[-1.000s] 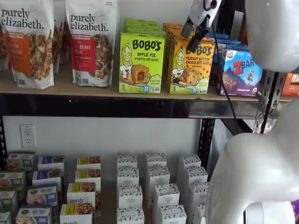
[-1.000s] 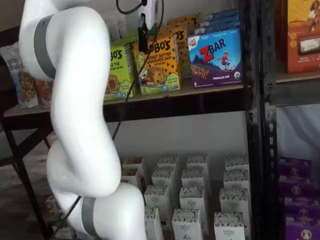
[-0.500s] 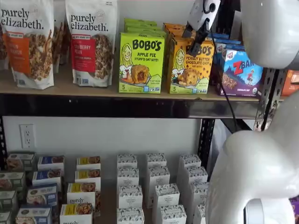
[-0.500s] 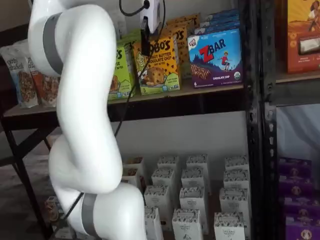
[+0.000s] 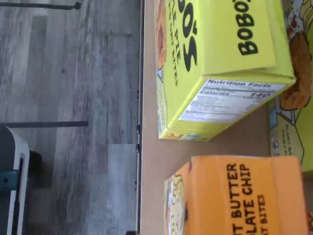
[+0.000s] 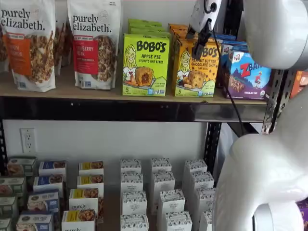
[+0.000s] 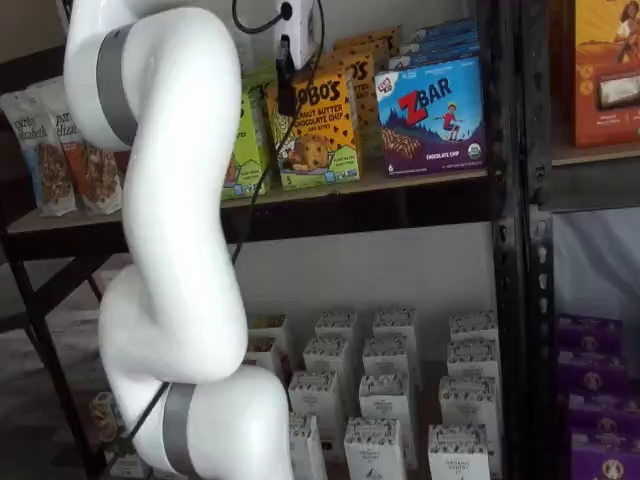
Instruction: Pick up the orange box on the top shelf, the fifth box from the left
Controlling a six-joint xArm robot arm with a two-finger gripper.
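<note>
You have bare board along the front edge of the top shelf [image 6: 67, 91], ahead of the cartons, and a narrow strip of wood between the two Bobo's boxes in the wrist view. The lime-green Apple Pie box [image 6: 146, 64] stands just beside the orange box [image 6: 195, 67] on one side; the blue ZBar box [image 6: 248, 74] crowds the other. Your gripper [image 6: 198, 39] hangs in front of the orange box's upper part, cable [image 6: 230, 91] trailing down. Whether its black fingers are parted, you cannot tell from here.
</note>
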